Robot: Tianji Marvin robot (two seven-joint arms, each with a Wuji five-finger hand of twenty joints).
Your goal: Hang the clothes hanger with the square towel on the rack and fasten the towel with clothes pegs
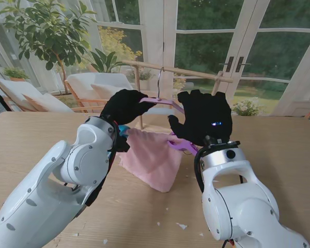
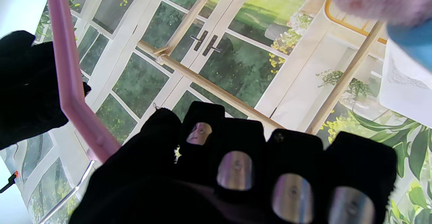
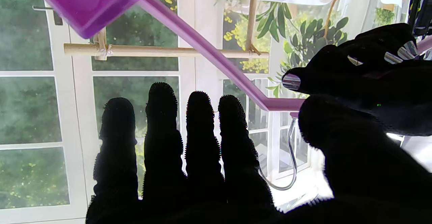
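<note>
Hanger [image 1: 160,101] w/ pink towel [image 1: 152,157] sat at 12 o'clock, under rack [image 1: 178,71]; your left hand [image 1: 125,106] gripped it, right hand [image 1: 201,121] fingers spread. Hook unhung, pegs already on.

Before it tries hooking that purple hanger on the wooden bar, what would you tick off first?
1. Left hand grips the hanger: ok, fingers closed on its arm.
2. Right hand steadies the other end: cannot tell, fingers look extended.
3. Hook over the rack bar: not yet.
4. Pink towel on the hanger: ok, draped, its corner low toward the table.
5. Pegs ready: ok, already on, a blue one by the left hand and a purple one by the right.
</note>
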